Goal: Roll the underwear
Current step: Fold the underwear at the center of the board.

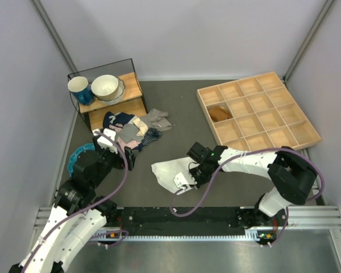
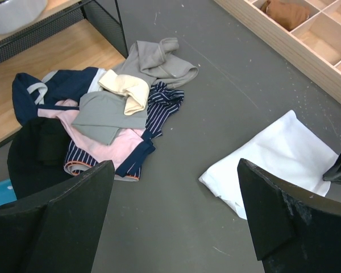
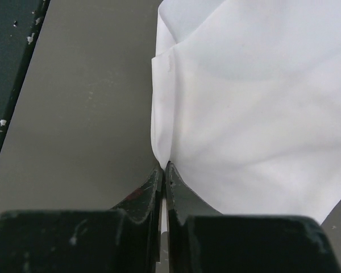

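Observation:
White underwear point(image 1: 169, 172) lies on the dark table in front of the arms; it also shows in the left wrist view point(image 2: 275, 156) and fills the right wrist view point(image 3: 256, 108). My right gripper point(image 1: 188, 181) is shut on its near edge, the fabric pinched between the fingertips point(image 3: 163, 168). My left gripper point(image 1: 120, 152) is open and empty, hovering above bare table point(image 2: 176, 199) to the left of the white piece, near a pile of mixed underwear point(image 1: 132, 128), which also shows in the left wrist view point(image 2: 111, 116).
A wooden shelf in a black wire frame point(image 1: 111, 102) holds a blue cup point(image 1: 79, 89) and a white bowl point(image 1: 107, 87) at the back left. A wooden compartment tray point(image 1: 257, 111) at the back right holds a brown rolled item point(image 1: 219, 112).

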